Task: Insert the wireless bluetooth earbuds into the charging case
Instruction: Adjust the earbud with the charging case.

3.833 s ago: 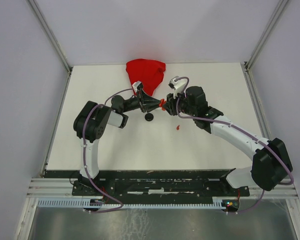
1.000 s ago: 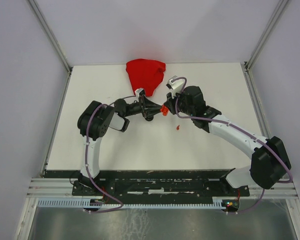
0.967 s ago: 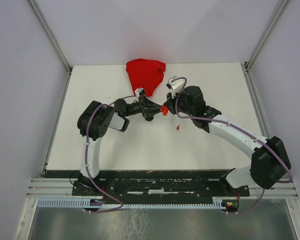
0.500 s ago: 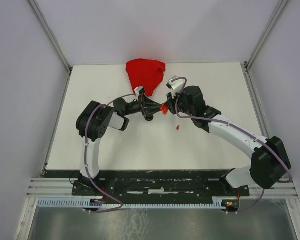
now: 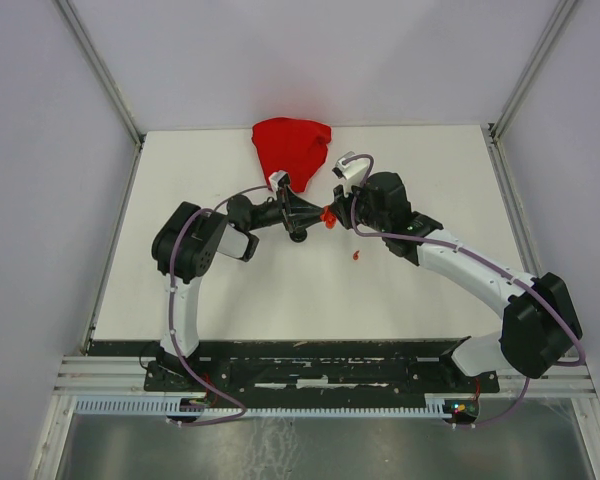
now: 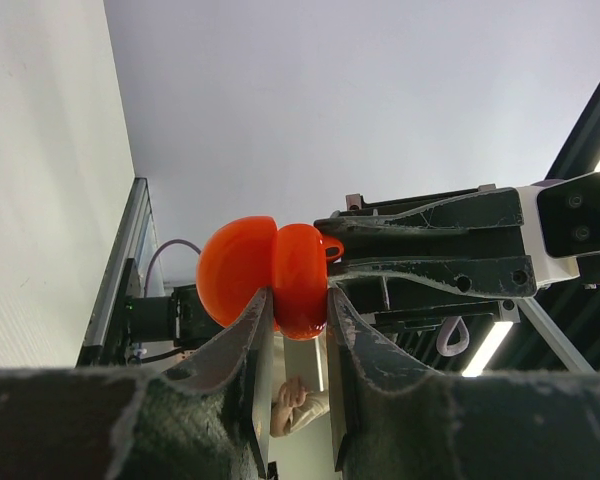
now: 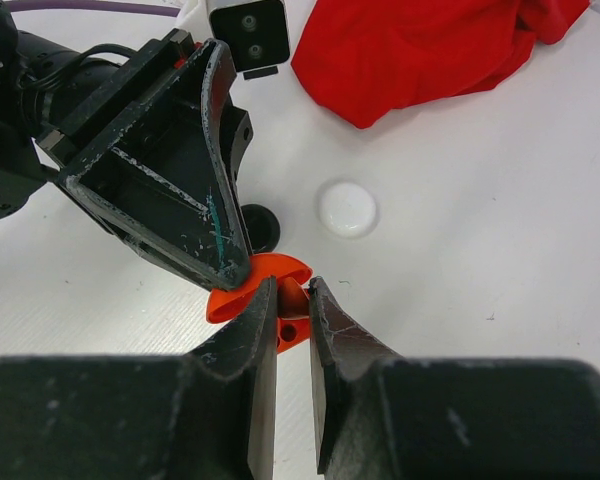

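Tightly, the left gripper [image 6: 298, 300] jaws squeeze the open red case [image 6: 240, 275]; the right gripper [image 7: 292, 286] jaws pinch a red earbud [image 7: 294, 294] in its mouth, its direction hidden.

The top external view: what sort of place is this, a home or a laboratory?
Probably a robot test cell in a laboratory, not a home. A plain white table stands between pale screen walls on metal frames, and two white-and-black robot arms are bolted to a black metal rail at its near edge.
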Tool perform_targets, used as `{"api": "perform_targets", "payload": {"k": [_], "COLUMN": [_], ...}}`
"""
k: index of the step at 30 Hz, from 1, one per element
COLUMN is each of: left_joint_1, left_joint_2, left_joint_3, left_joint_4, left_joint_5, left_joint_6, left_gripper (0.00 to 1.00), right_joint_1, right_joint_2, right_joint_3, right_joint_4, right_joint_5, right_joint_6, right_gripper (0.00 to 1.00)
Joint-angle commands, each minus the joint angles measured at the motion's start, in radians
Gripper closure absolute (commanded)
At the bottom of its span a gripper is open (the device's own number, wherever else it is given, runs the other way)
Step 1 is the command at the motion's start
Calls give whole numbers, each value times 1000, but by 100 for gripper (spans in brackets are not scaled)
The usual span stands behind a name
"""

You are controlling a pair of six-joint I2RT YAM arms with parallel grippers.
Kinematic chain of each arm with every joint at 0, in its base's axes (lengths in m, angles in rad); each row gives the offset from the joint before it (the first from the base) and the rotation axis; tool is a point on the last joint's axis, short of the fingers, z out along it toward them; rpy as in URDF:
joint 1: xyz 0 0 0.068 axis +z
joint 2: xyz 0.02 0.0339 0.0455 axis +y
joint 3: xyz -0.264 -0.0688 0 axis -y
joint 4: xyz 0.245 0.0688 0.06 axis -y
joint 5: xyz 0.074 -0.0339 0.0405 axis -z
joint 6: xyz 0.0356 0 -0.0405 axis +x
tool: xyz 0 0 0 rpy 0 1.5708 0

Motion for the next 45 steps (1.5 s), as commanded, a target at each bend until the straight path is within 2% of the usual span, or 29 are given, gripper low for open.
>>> {"api": "perform_targets", "payload": {"k": [1, 45], "left_joint_1": [3, 7], "left_joint_2": [-48, 20], "left_joint_3": [32, 42], "left_joint_4": [125, 121], "left_joint_5": [-1, -6], "left_joint_6": [59, 67], "left_gripper": [97, 97], "right_joint_1": [4, 5], "right_joint_2": [-26, -35], "right_joint_3": [16, 13], "right_joint_4": [12, 12], "right_joint_5": [11, 37], "right_joint_6": [-6, -9], "right_gripper": [86, 87]}}
